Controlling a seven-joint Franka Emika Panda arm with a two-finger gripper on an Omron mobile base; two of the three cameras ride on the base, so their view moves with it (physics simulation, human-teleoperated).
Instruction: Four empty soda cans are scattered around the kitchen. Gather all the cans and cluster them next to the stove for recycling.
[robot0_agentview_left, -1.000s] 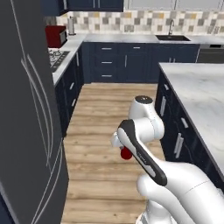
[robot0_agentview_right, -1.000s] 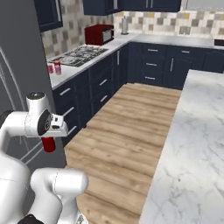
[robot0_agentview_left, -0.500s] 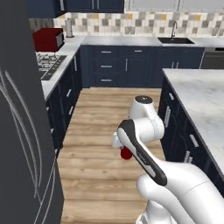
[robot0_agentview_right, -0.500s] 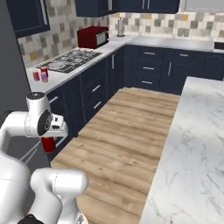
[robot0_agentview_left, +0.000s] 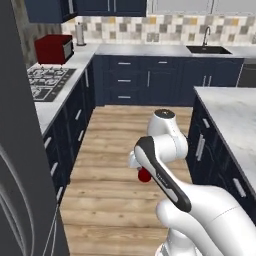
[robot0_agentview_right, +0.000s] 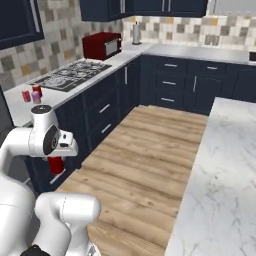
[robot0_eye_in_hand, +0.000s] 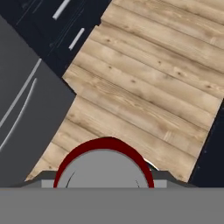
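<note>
Wood flooring (robot0_agentview_left: 117, 150) is running up the middle of the left base view, forming a broad open aisle between navy cabinets (robot0_agentview_left: 75, 125) on the left and the marble island (robot0_agentview_left: 232, 117) on the right. At the left edge of that view the grey refrigerator (robot0_agentview_left: 20, 165) is standing close, its side taking up the lower left corner.

The gripper (robot0_agentview_left: 144, 172) is hanging over the floor in the centre of the left base view, pointing down, with a red soda can (robot0_agentview_left: 144, 174) clamped between its jaws. In the right base view the same can (robot0_agentview_right: 55, 164) is showing below the hand at the left, just in front of the cabinet fronts. In the hand view the can's silvery top and red rim (robot0_eye_in_hand: 105, 164) are sitting at the bottom centre, with floor planks beyond and the refrigerator's edge at the left.

The stove (robot0_agentview_right: 70, 75) is lying in the marble counter (robot0_agentview_right: 117, 57) at the upper left of the right base view, well apart from the held can. Three more cans, two red (robot0_agentview_right: 26, 96) and one pink (robot0_agentview_right: 36, 97), are standing together on the counter near the stove's closer edge. A red microwave (robot0_agentview_right: 102, 45) is sitting at the far side of the stove, near the corner. The sink (robot0_agentview_left: 207, 50) is set in the back counter at the upper right of the left base view.
</note>
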